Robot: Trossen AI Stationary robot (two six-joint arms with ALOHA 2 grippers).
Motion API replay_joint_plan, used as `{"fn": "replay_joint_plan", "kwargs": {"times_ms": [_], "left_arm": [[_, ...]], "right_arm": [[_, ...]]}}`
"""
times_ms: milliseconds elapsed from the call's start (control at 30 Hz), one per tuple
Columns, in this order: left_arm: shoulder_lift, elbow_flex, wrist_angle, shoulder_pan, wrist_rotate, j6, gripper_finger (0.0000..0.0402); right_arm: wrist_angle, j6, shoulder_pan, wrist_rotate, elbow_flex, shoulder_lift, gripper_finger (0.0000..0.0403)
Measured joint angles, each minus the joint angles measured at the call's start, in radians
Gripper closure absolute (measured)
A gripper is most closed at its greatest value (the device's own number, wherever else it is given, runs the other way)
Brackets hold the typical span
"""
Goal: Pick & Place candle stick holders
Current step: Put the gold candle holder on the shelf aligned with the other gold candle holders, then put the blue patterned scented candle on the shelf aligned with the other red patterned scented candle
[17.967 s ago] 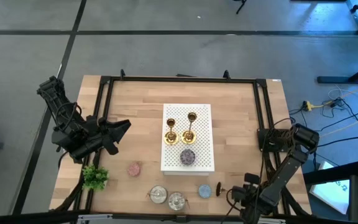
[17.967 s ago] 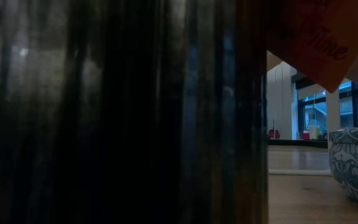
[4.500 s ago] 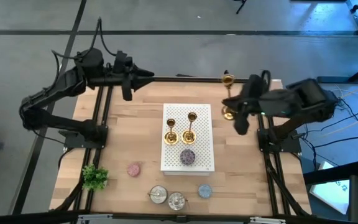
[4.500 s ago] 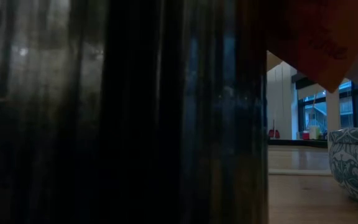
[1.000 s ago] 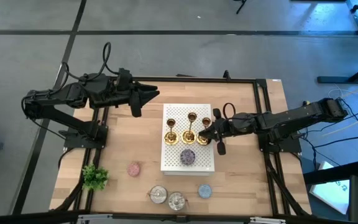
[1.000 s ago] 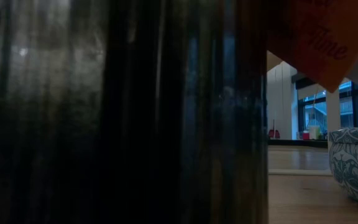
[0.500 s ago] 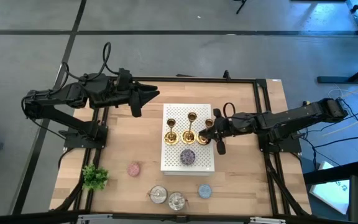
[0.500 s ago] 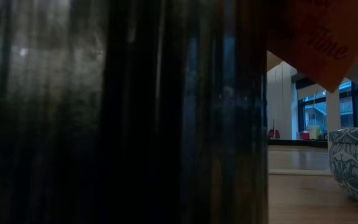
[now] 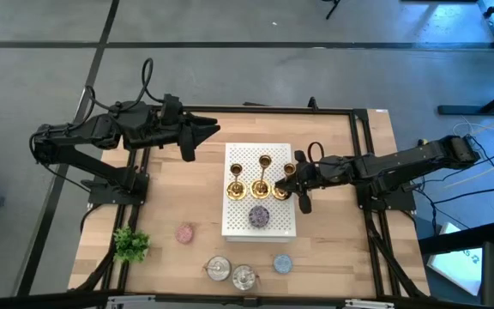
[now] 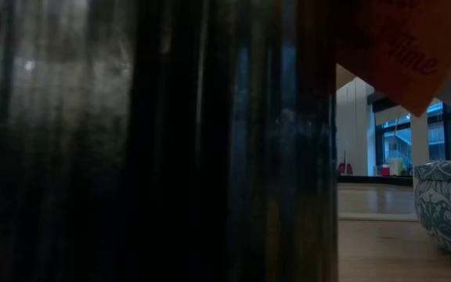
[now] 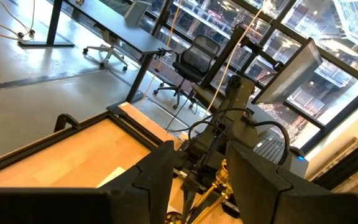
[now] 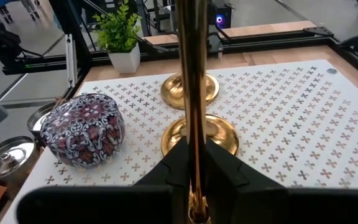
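Your right gripper (image 9: pixel 292 182) is clamped narrow around the thin stem of the third candle stick holder (image 12: pixel 192 93), at the right edge of the white perforated board (image 9: pixel 277 219). In your right wrist view the stem runs as a bright, polished gold rod straight up between the two dark fingers (image 12: pixel 178 163), which press it from both sides. Whether its base rests on the board you cannot tell.

Just beyond it, two more candle stick holders stand upright on the board side by side: the middle one (image 9: pixel 262 176) and the left one (image 9: pixel 236 179), each with a round flared gold base, slim stem and small cup on top. A squat patterned purple pot (image 9: pixel 258 215) sits on the board near them.

Your left gripper (image 9: pixel 208 130) hangs over the table's far left part, well apart from the board, fingers partly apart and holding nothing.
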Motion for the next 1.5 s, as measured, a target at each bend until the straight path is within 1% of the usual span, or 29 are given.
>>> {"fn": "replay_joint_plan", "kwargs": {"times_ms": [300, 500, 767, 900, 1200, 1367, 1500], "left_arm": [[0.000, 0.000, 0.000, 0.000, 0.000, -0.002, 0.0258], [0.000, 0.000, 0.000, 0.000, 0.000, -0.008, 0.0258], [0.000, 0.000, 0.000, 0.000, 0.000, -0.008, 0.0258], [0.000, 0.000, 0.000, 0.000, 0.000, -0.008, 0.0258], [0.000, 0.000, 0.000, 0.000, 0.000, -0.008, 0.0258], [0.000, 0.000, -0.004, 0.000, 0.000, -0.008, 0.0258], [0.000, 0.000, -0.006, 0.000, 0.000, -0.008, 0.0258]], "right_arm": [[0.002, 0.000, 0.000, 0.000, -0.001, 0.000, 0.0366], [-0.002, 0.007, 0.000, 0.000, -0.002, 0.001, 0.0348], [-0.002, 0.010, 0.000, 0.004, -0.002, 0.001, 0.0299], [-0.002, 0.035, 0.001, 0.051, -0.002, 0.001, 0.0269], [-0.001, 0.057, 0.021, 0.116, -0.002, 0.001, 0.0195], [-0.003, 0.059, 0.048, 0.118, -0.002, 0.001, 0.0169], [-0.012, 0.066, 0.069, 0.166, -0.002, 0.001, 0.0154]]}}
